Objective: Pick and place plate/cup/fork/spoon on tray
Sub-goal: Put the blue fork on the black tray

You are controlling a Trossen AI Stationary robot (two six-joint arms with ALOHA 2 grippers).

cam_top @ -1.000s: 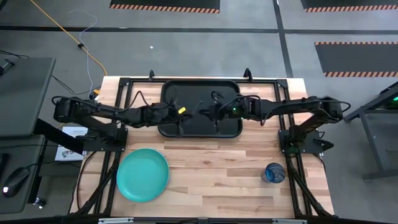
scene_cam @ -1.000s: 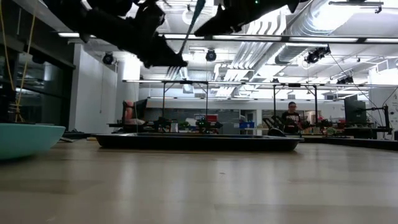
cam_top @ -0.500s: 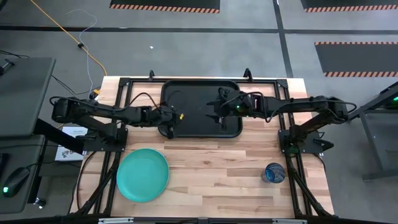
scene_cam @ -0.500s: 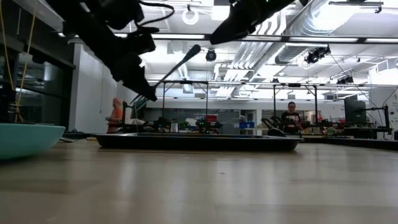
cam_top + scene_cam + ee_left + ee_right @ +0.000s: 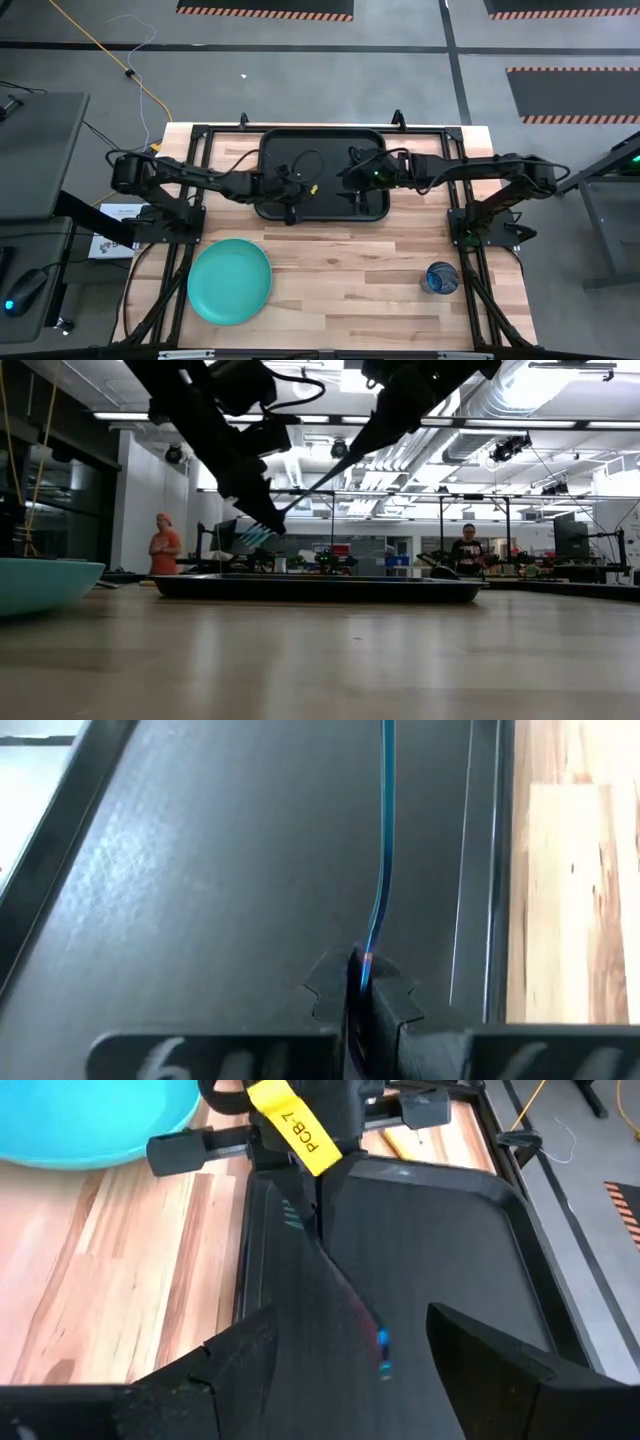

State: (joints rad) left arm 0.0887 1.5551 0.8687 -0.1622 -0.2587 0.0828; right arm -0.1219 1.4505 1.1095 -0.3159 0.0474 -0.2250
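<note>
A thin blue fork (image 5: 380, 840) hangs over the black tray (image 5: 275, 140). My left gripper (image 5: 362, 975) is shut on it. Its tines (image 5: 255, 536) poke out below that gripper, and its handle (image 5: 330, 470) slants up toward my right gripper (image 5: 350, 1325). The right gripper is open, one finger on either side of the handle's free end (image 5: 381, 1342), touching nothing. The turquoise plate (image 5: 229, 281) lies on the table at the near left. The blue cup (image 5: 441, 277) stands at the near right. The spoon is out of view. My left gripper pinches the fork between its two fingers near the tine end (image 5: 366, 958), just behind the tines. The fingers (image 5: 262, 512) slant down from the table's left side. The fork is clear of the tray, tines lowest, handle tilted up toward the right.
The tray sits at the table's far middle under both grippers, with a low raised rim (image 5: 320, 588). Bare wood (image 5: 350, 270) lies between plate and cup. Black frame bars (image 5: 195, 190) run along the table's sides. People stand in the room beyond the table.
My right gripper has opened and let go of the fork's handle. My left gripper, still shut on the fork, has tipped downward and sunk toward the tray. The fork has swung from steeply upright to a shallower slant, tines down.
</note>
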